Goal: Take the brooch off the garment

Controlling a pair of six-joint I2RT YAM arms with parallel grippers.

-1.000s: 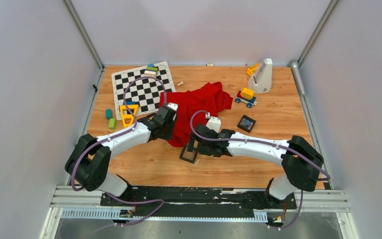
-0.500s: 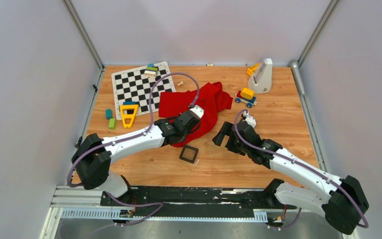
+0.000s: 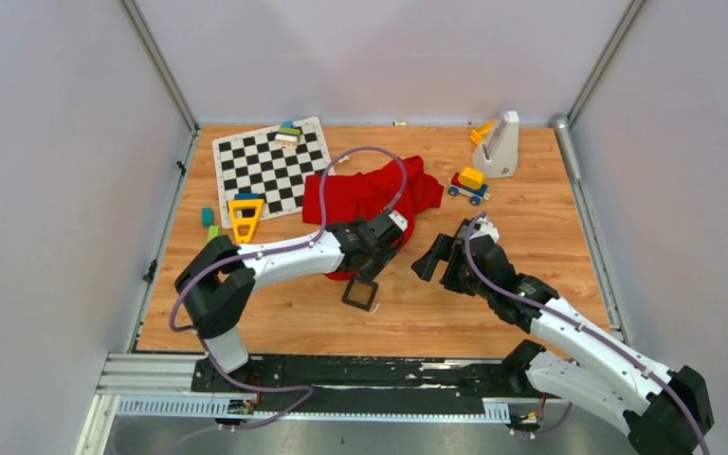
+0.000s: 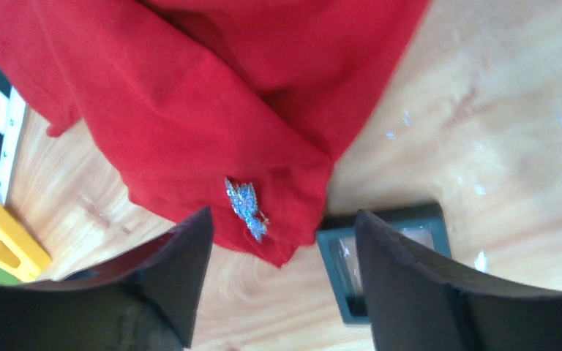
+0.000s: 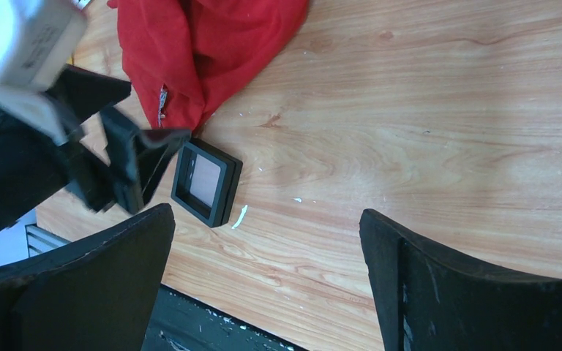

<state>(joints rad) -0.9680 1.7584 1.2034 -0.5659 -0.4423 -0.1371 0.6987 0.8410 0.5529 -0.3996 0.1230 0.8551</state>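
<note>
The red garment (image 3: 370,192) lies crumpled in the middle of the table. A small silvery-blue brooch (image 4: 246,208) is pinned near its nearest corner, also showing as a glint in the right wrist view (image 5: 163,101). My left gripper (image 3: 374,258) hovers over that corner, open, with nothing between its fingers (image 4: 282,216). The brooch sits just ahead of the gap, nearer the left finger. A small black open box (image 3: 361,293) lies beside the corner (image 4: 380,256). My right gripper (image 3: 444,258) hangs wide open over bare wood (image 5: 267,216), to the right of the box (image 5: 206,181).
A chessboard (image 3: 270,166) lies at the back left with a yellow triangular toy (image 3: 245,216) and green blocks (image 3: 210,224) near it. A toy car (image 3: 469,185) and a grey stand (image 3: 500,144) are at the back right. The table's near edge (image 5: 190,292) is close.
My left gripper moved right along the garment's near edge and went from shut to open, letting the cloth go. My right arm swung away to the right of the box.
</note>
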